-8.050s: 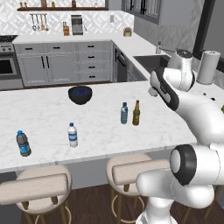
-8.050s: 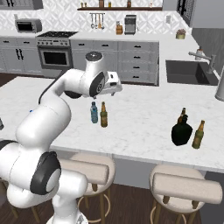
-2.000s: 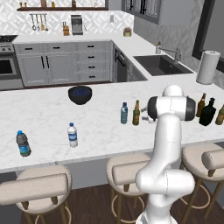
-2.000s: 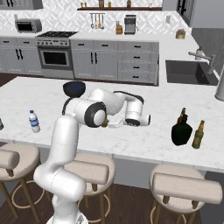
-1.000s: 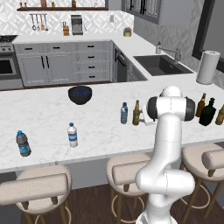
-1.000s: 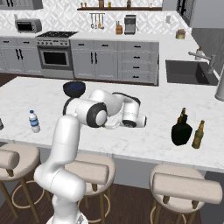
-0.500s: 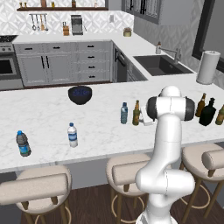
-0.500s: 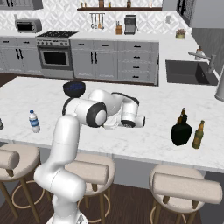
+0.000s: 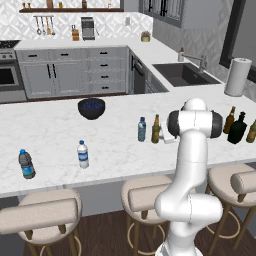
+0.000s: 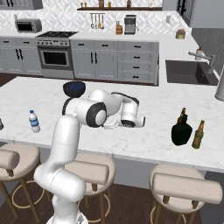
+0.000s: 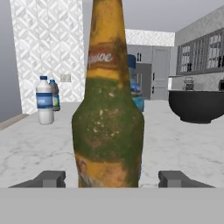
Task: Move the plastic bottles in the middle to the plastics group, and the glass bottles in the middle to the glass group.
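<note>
Over the last couple of seconds the arm has hardly shifted in either base view. It has stopped travelling and has settled low over the table (image 11: 35,144), with the hand laid level. The gripper (image 11: 112,178) now straddles the base of the slim brown bottle (image 11: 108,109), which stands upright squarely between the two fingertips (image 11: 50,178). The jaws are apart: a strip of marble shows between each tip and the bottle's sides, so nothing is clamped yet. The pictures do not show whether the jaws have started to come together. As a judgement, the approach is finished and the grasp is the step in hand. Once the jaws hold the glass, the bottle needs lifting and carrying back past the arm. The amber bottles (image 9: 230,120) and the squat black bottle (image 9: 237,129) wait there, well behind the gripper. Just beyond the brown bottle, almost hidden by it, stands the blue-capped water bottle (image 11: 135,87). It is close enough that a tilted lift could knock it. Its own destination lies well ahead of the gripper and off to one side: the white-labelled bottle (image 11: 45,100), with the darker bottle (image 11: 54,94) just behind it. A dark bowl (image 11: 197,105) sits ahead on the other side, out of the way.
</note>
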You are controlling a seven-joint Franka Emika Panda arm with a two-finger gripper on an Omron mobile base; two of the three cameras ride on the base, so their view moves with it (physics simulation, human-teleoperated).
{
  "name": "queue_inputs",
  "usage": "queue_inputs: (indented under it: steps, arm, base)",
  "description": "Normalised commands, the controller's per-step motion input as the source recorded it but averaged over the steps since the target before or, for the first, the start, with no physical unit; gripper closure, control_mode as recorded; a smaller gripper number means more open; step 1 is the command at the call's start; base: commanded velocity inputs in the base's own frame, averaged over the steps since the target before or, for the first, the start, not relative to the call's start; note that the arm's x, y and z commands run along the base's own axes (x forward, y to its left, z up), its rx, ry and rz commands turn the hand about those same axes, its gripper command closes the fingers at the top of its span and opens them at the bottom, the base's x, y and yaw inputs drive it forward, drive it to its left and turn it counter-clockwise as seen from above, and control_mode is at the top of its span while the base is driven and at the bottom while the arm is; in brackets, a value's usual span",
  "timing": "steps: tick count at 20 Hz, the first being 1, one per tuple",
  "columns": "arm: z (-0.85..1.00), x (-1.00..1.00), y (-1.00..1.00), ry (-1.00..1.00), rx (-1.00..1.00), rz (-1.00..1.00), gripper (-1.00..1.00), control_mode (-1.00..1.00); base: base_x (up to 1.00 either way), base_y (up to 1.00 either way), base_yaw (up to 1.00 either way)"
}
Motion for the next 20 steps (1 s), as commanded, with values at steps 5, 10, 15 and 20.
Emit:
queue_inputs:
  steps: [5,10,15,20]
  arm:
    - [0.0,0.0,0.0,0.0,0.0,0.0,1.0,-1.0]
    - [0.0,-0.01,-0.01,0.0,0.0,0.0,1.0,-1.0]
    - [0.4,-0.35,-0.21,0.0,0.0,-0.1,1.0,-1.0]
    - [0.55,-0.58,-0.5,0.01,0.02,-0.14,1.0,-1.0]
  base:
    - [0.0,0.0,0.0]
    - [0.0,0.0,0.0]
    - [0.0,0.0,0.0]
    - [0.0,0.0,0.0]
